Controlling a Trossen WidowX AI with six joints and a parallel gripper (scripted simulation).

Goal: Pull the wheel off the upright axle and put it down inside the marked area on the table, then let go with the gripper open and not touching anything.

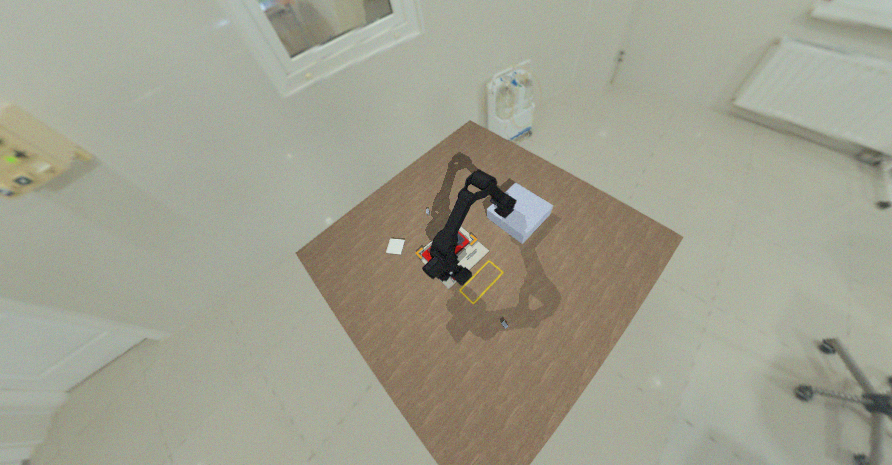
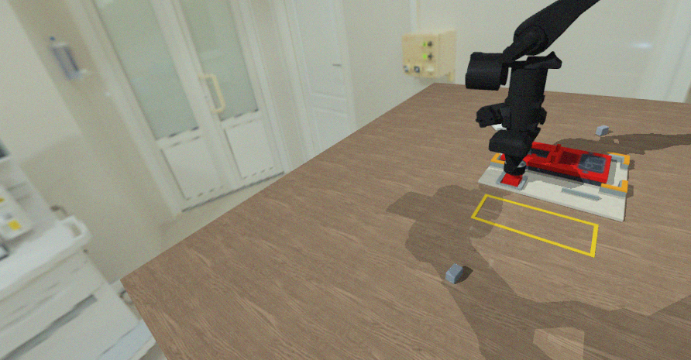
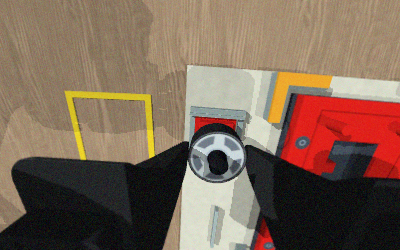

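The wheel (image 3: pixel 202 145) (image 2: pixel 513 169) is black with a silver spoked face. It sits over the small red block (image 2: pixel 510 180) (image 3: pixel 205 121) on the pale board, with the dark axle tip (image 3: pixel 218 162) in its hub. My gripper (image 3: pixel 216 149) (image 2: pixel 514 166) is shut on the wheel, one finger on each side, pointing down. The wheel is at axle height; no lift shows. The marked area, a yellow outline (image 1: pixel 488 287) (image 2: pixel 596 240) (image 3: pixel 109 95), lies on the table beside the board. In the top view the arm mostly hides the wheel and fingers.
The pale board (image 1: pixel 480 250) (image 2: pixel 613 210) (image 3: pixel 218 85) also carries a red panel (image 3: pixel 305 120) (image 2: pixel 570 164) with orange corner brackets, close beside my finger. Small grey blocks (image 1: pixel 504 323) (image 2: pixel 454 273) and a white tile (image 1: pixel 395 245) lie elsewhere on the table. A pale box (image 1: pixel 527 209) stands at the arm's base.
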